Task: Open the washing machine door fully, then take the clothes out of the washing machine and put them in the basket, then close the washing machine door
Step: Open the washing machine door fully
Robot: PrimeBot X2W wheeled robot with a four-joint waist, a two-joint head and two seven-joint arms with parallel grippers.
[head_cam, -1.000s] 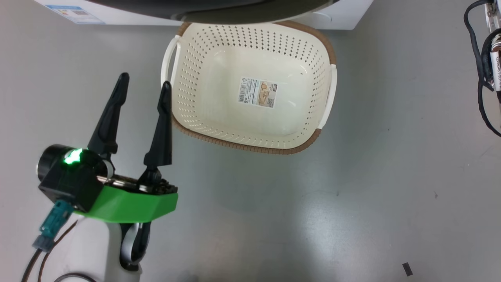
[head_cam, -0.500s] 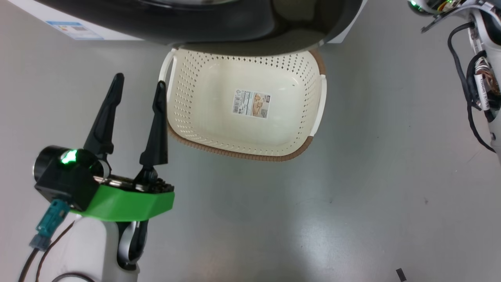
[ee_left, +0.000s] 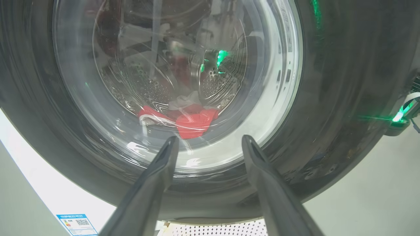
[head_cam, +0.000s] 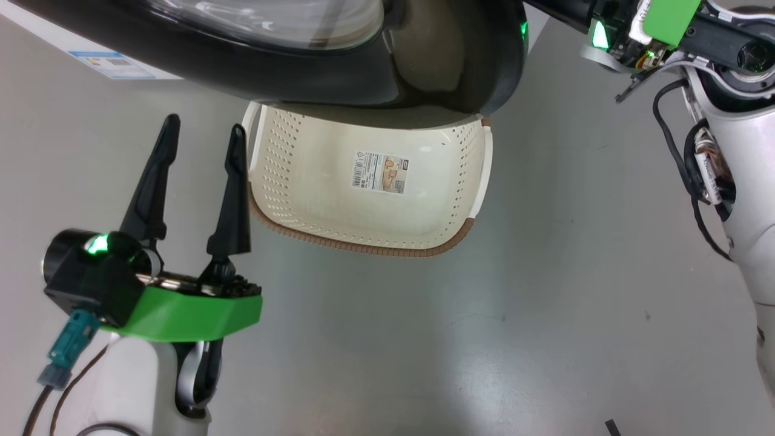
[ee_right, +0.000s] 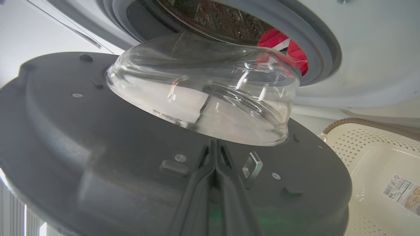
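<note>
The washing machine door point(head_cam: 272, 72) stands partly open, its black ring hanging over the far part of the basket point(head_cam: 363, 245). In the right wrist view my right gripper point(ee_right: 215, 144) is shut, its tips against the door's grey inner face point(ee_right: 98, 147) just below the glass bowl point(ee_right: 203, 95). My left gripper point(head_cam: 201, 130) is open and holds nothing, left of the basket; in its wrist view it point(ee_left: 210, 140) faces the door's outer glass. Red clothes point(ee_left: 193, 123) lie in the drum, and the clothes point(ee_right: 279, 39) also show past the grey rubber ring point(ee_right: 315, 39).
The white washing machine front point(ee_right: 361, 49) rises behind the door, with a blue label point(head_cam: 112, 63) low on it. My right forearm point(head_cam: 745, 181) with its cables fills the right edge. Grey floor lies in front of the basket, and a paper label point(head_cam: 381, 172) is on its bottom.
The head camera has tilted, so the whole picture shifted. The door now covers more of the basket, and my right arm has come into the upper right.
</note>
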